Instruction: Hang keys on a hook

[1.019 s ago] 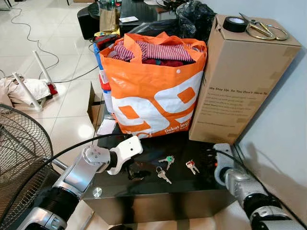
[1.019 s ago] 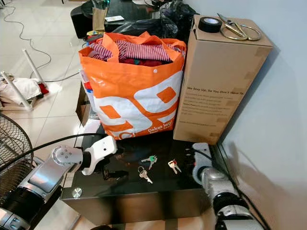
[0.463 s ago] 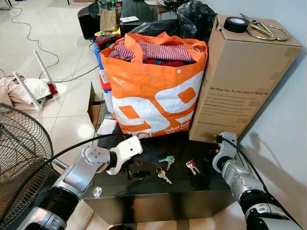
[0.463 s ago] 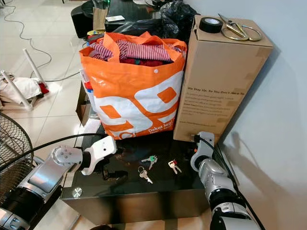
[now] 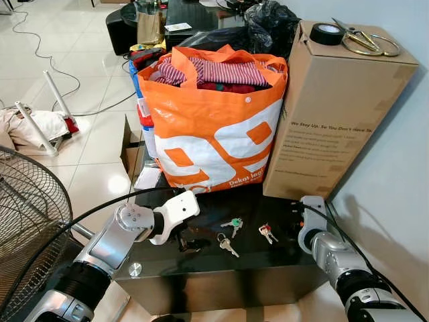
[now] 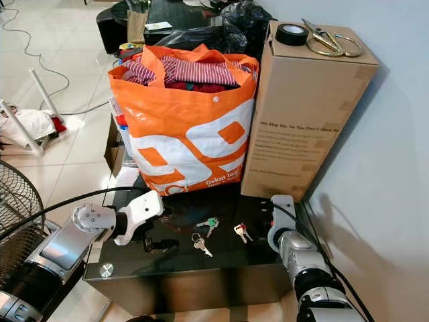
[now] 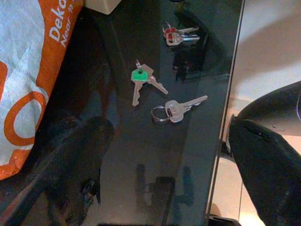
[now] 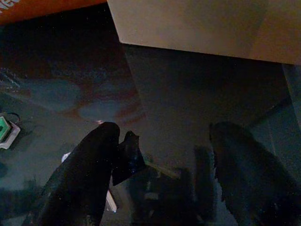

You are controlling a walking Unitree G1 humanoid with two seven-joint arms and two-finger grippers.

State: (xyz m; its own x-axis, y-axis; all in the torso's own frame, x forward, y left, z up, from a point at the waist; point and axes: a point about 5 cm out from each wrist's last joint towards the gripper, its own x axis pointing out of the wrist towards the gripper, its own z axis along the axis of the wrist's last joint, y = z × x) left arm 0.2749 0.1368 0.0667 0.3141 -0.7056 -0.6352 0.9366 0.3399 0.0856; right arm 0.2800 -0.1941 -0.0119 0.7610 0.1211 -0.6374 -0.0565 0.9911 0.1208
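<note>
Three sets of keys lie on the black glass table (image 5: 268, 258): a green-capped pair (image 5: 233, 223), a plain silver key on a ring (image 5: 226, 245), and a red-capped pair (image 5: 267, 232). My left gripper (image 5: 188, 241) rests low on the table just left of the keys. In the left wrist view its fingers (image 7: 70, 165) stand wide apart, open, with the green-capped pair (image 7: 141, 82) and the silver key (image 7: 176, 108) ahead. My right gripper (image 8: 164, 183) is open over the table's right end, beside the red-capped pair, holding nothing.
An orange bag (image 5: 214, 127) full of clothes and a tall cardboard box (image 5: 332, 114) stand at the back of the table; a tape roll (image 5: 328, 33) and scissors (image 5: 365, 41) lie on the box. A fan grille (image 5: 30, 221) is at the left, a wall (image 5: 395, 181) at the right.
My right arm rose towards the box half a second ago and has since dropped back a little. The left arm and the keys have stayed put.
</note>
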